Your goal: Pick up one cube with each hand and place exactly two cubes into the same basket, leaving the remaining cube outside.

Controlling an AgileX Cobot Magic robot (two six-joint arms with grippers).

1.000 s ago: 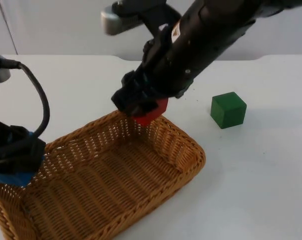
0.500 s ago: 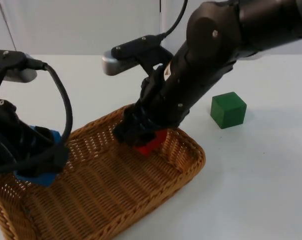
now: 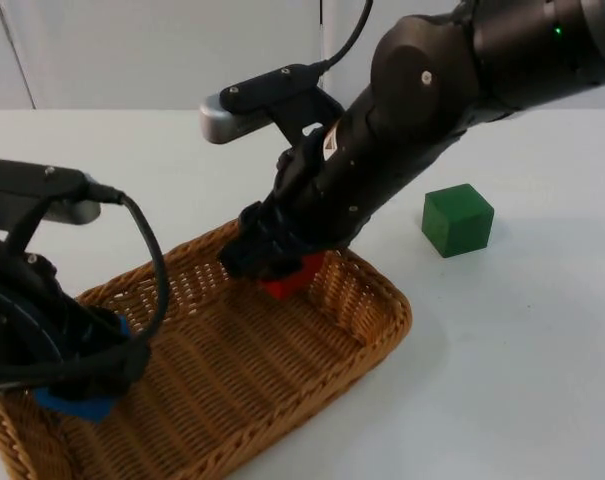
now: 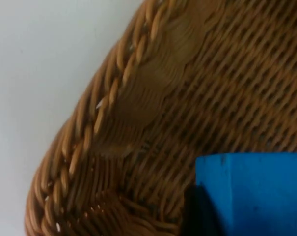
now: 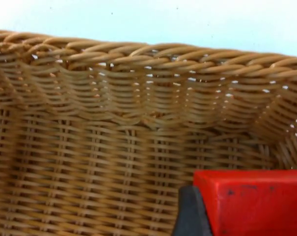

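A wicker basket (image 3: 377, 335) lies on the white table. My right gripper (image 3: 280, 268) is shut on the red cube (image 3: 294, 278) and hangs just inside the basket's far end; the red cube (image 5: 251, 201) sits close over the weave. My left gripper (image 3: 82, 385) is shut on the blue cube (image 3: 74, 404), low over the basket's near left corner. The blue cube (image 4: 254, 191) is seen above the basket's floor by its rim (image 4: 89, 132). A green cube (image 3: 458, 219) stands on the table to the right of the basket.
The grey partition wall (image 3: 162, 50) closes the table at the back. Open white table (image 3: 522, 360) lies right of and in front of the basket.
Both arms have lowered their cubes into the basket. The left gripper moved right and down from the left rim; the right gripper came down over the far rim.
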